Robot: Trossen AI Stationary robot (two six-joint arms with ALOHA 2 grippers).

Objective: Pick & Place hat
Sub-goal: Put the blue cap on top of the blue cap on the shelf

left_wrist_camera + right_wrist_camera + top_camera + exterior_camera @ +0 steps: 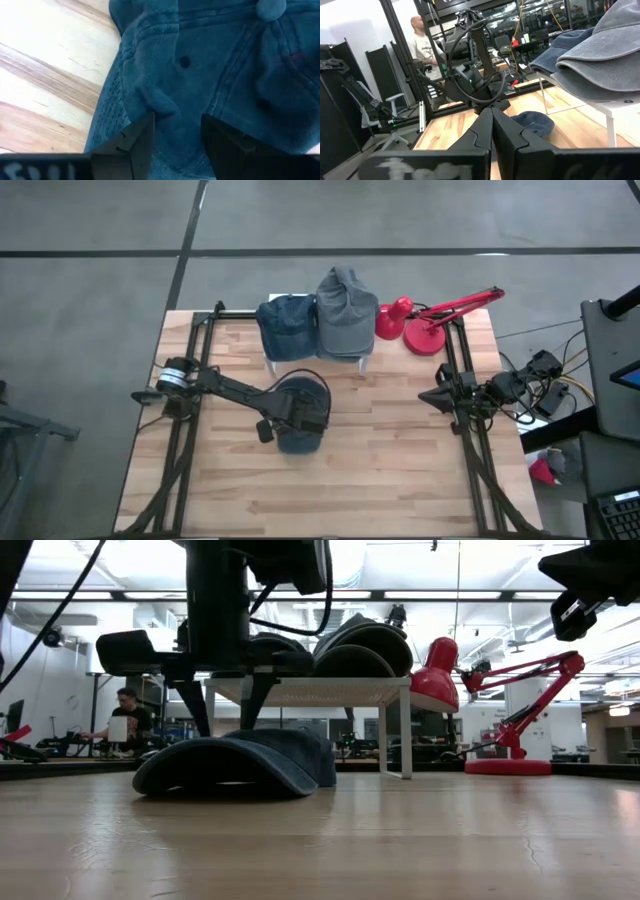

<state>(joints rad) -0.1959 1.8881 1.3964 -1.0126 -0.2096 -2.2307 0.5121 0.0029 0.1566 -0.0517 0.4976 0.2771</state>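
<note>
A dark blue cap [297, 444] lies brim-down on the wooden table near its middle; in the low view the cap [240, 762] rests flat on its brim and crown edge. My left gripper [300, 415] hangs straight above its crown, open. In the left wrist view my left gripper [177, 135] has one finger on each side of a wrinkle in the cap's crown [225, 60]. My right gripper [492, 125] is shut and holds nothing, waiting at the table's right edge [440, 395]. My left gripper comes at the cap's crown from above, pointing down, one finger [140, 145] on each side of a ridge of cloth [170, 107]. The fingertips end right at the cloth; I cannot tell whether they touch it. The cap lies on the table.
A white rack [365, 358] at the far edge carries a blue cap [287, 325] and a grey cap [347, 310]. A red desk lamp [425, 335] stands to its right. Bare wood lies near and to both sides. People [127, 715] are in the room behind.
</note>
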